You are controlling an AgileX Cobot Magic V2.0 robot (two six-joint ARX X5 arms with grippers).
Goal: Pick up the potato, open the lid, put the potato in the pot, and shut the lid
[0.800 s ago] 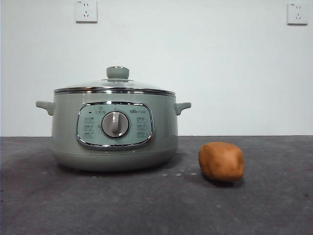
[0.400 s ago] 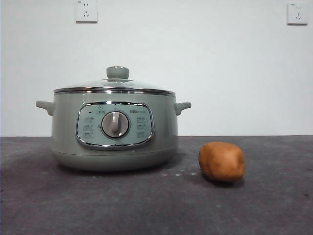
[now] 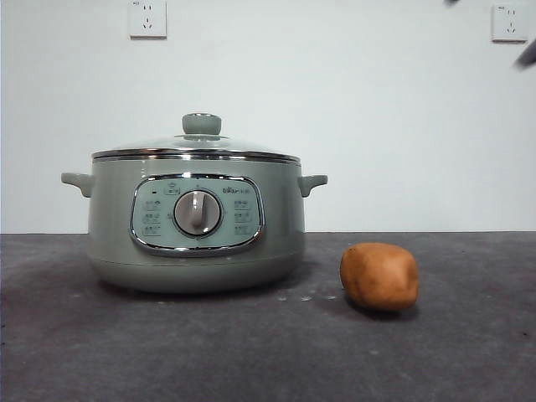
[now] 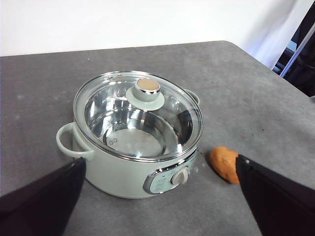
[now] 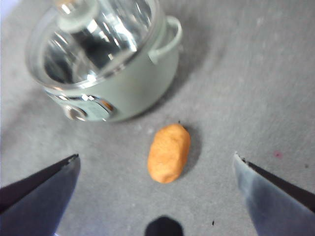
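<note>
only a dark arm tip is newly showing at the front view's top right corner, while the potato (image 5: pixel 169 153) is sitting untouched on the counter (image 3: pixel 469 352), just beside the pot (image 3: pixel 197 222) with the lid (image 4: pixel 138 115) on. your right gripper (image 5: pixel 156 196) is hanging over it, fingers spread wide and empty, and your left gripper (image 4: pixel 160 201) is waiting open near the pot. you're looking at a smooth, matte, orange-brown oblong that's likely firm and fairly light, so you're best closing across its narrow middle.

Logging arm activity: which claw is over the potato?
The right claw: the potato lies centred between its open jaws. The left claw looks down mainly on the pot.
</note>
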